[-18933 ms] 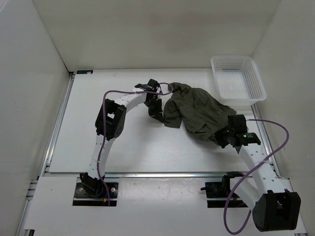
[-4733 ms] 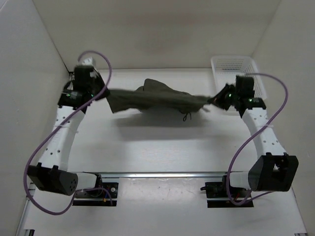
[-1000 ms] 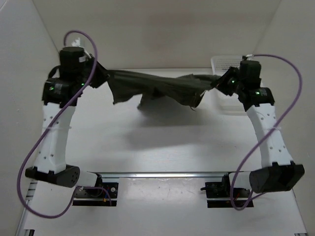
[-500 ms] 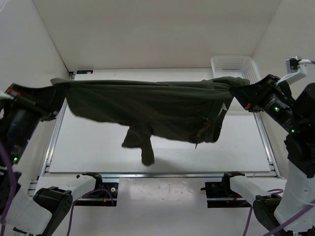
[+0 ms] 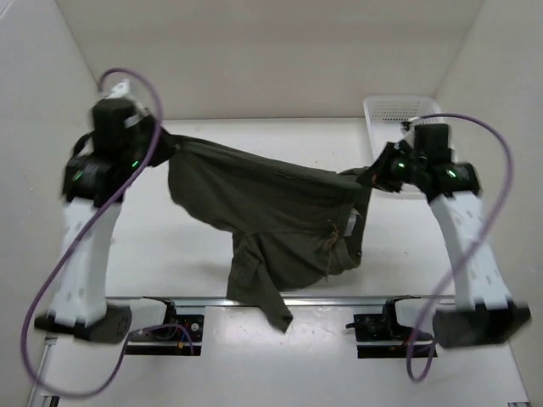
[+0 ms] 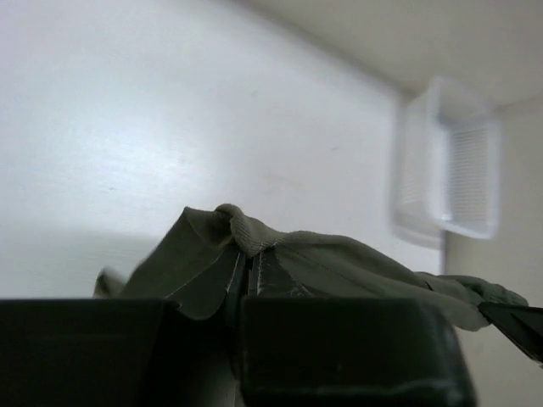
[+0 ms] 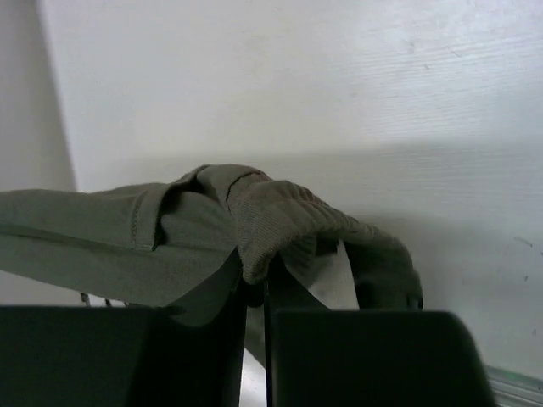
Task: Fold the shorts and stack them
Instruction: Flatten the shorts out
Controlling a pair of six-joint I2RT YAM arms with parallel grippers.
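Item 1. Shorts (image 5: 271,212): one dark olive-green pair, soft and creased, held up above the table (image 5: 170,246) and stretched between the two arms. The top edge is nearly straight, sloping down to the right. The cloth hangs in loose folds below that edge, and one leg (image 5: 259,288) trails lowest, its tip reaching the metal rail (image 5: 322,299) at the near edge in the overhead view. Whether that tip touches anything cannot be told. A thin drawstring (image 5: 329,254) dangles on the right half of the cloth.

Item 2. Left gripper (image 5: 161,140): raised at the left side, fingers pressed together on the left end of the shorts. The left wrist view shows a ribbed fold of the fabric bunched up out of the narrow slit between the fingers.

Item 3. Right gripper (image 5: 373,175): raised at the right side, just in front of the basket, clamped on the right end of the shorts. The right wrist view shows a ribbed band pinched between the fingers, with cloth draping off to one side.

Item 4. Basket (image 5: 399,108): white plastic mesh, at the far right corner of the table, partly hidden behind the right arm.

Item 5. Cables (image 5: 501,170): purple, one looping along each arm.
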